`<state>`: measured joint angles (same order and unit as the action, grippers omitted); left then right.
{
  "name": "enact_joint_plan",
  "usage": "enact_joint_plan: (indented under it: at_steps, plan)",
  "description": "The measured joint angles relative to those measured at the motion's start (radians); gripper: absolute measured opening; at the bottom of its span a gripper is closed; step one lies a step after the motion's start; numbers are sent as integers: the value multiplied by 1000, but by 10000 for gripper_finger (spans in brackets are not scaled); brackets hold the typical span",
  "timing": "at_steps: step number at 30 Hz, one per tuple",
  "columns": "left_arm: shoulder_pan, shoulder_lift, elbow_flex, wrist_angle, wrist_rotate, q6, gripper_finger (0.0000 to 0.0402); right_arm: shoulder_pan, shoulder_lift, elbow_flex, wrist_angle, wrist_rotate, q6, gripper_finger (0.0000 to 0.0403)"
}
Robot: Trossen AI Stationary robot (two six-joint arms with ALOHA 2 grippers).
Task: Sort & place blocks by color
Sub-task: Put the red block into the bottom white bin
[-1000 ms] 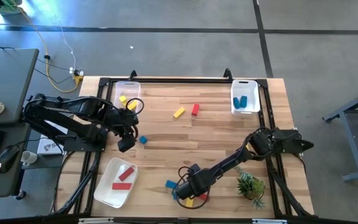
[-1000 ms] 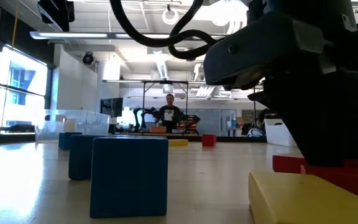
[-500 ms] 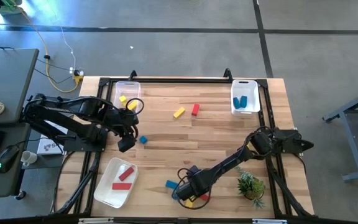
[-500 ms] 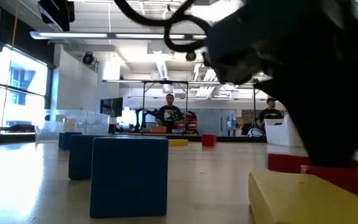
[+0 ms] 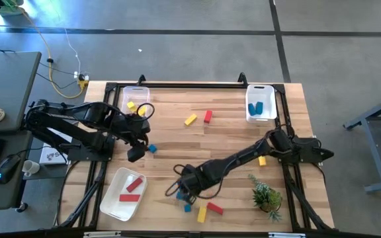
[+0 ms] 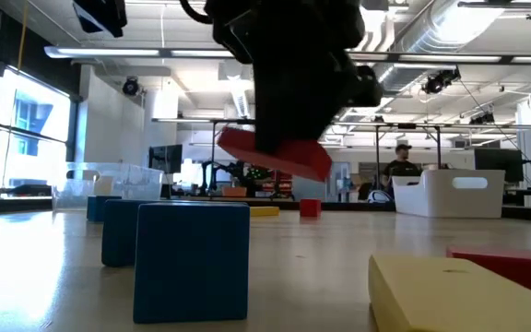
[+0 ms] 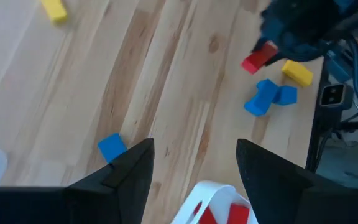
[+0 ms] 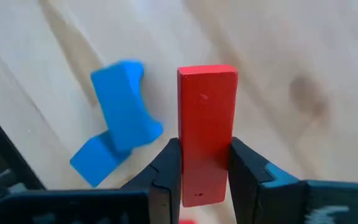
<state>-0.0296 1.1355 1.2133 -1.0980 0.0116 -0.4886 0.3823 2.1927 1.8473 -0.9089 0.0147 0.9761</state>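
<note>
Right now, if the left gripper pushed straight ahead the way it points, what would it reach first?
Probably the bare table top; the lone blue cube lies off to one side of the open left gripper's path. Straight between the fingers the wood looks bare up to the blue blocks near the right gripper. Depth is unclear.

A wooden worktable (image 5: 230,142) stands in an open, brightly lit workshop with a grey concrete floor (image 5: 190,49).

Overhead strip lights (image 6: 146,53) and silver ducting (image 6: 431,28) run across the white ceiling, while daylight enters through a tall window (image 6: 30,129) at one side. Beyond the table, a person (image 6: 401,164) stands among benches and black metal frames. Seen from above, a desk (image 5: 2,86) beside the table carries a computer mouse (image 5: 6,166), yellow and white cables (image 5: 61,63) trail across the floor, and a grey metal stand (image 5: 376,125) sits on the opposite side.
</note>
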Motion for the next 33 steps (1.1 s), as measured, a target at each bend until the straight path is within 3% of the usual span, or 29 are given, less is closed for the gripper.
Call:
enact_joint_plan:
  at_steps: [18, 33]
  plan:
    - [0, 0, 0, 72, 1, 390, 214, -239, -55, 2, 95, -262, -616, 71]
    - [-18, 0, 0, 148, 3, 502, 213, -378, -116, 3, 329, -572, -713, 71]
